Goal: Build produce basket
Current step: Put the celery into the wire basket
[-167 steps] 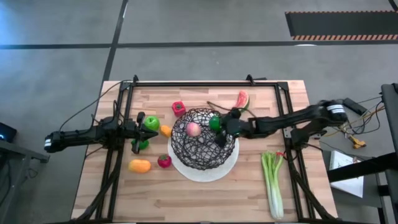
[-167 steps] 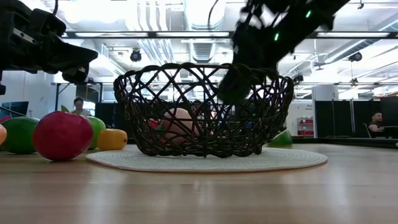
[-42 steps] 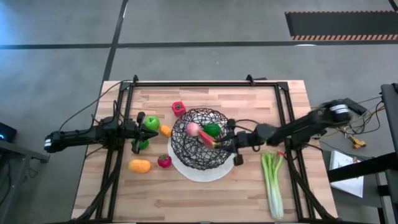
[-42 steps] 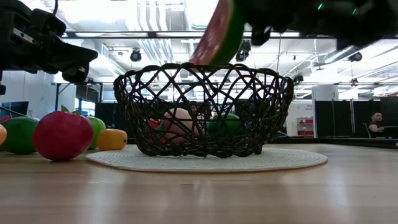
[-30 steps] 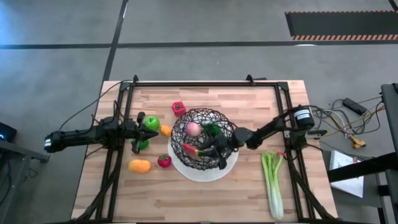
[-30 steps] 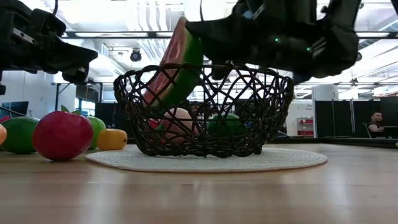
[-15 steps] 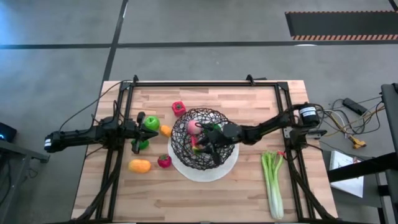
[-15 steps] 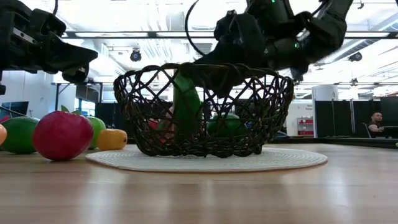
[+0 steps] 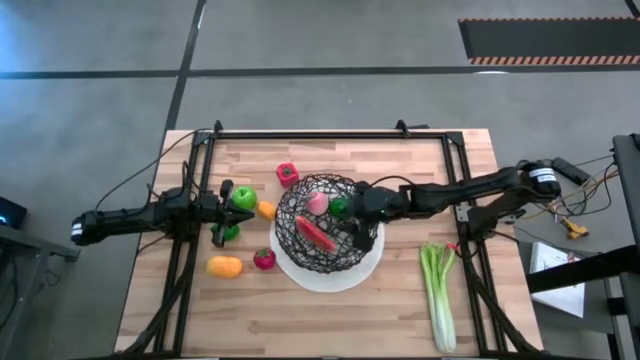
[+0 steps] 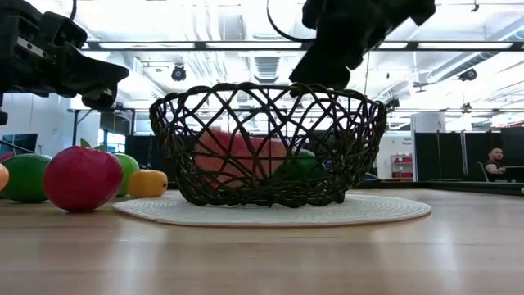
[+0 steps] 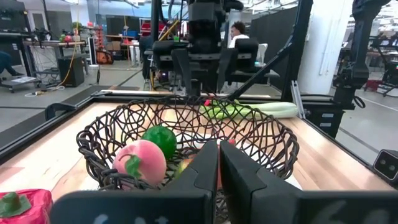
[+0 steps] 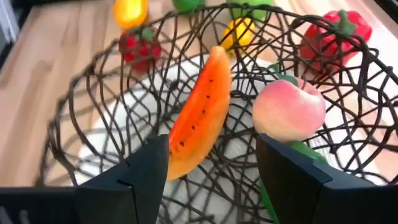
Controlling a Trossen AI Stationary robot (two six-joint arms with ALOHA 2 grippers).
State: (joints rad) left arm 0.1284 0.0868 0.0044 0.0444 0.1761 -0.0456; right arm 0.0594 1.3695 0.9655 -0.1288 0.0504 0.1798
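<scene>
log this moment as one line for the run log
step: watermelon slice released in basket | right gripper: open, over basket's rim | left gripper: shut, waiting beside green apple | basket holds: slice, peach, lime

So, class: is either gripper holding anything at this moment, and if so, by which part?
Nothing is held. The right gripper is open above the basket; the left gripper is shut and empty.

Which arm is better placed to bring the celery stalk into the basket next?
Right, probably. The celery stalk lies on the table's right side, and the right end effector hangs open and empty over the basket. The left end effector, shut, sits on the far side.
</scene>
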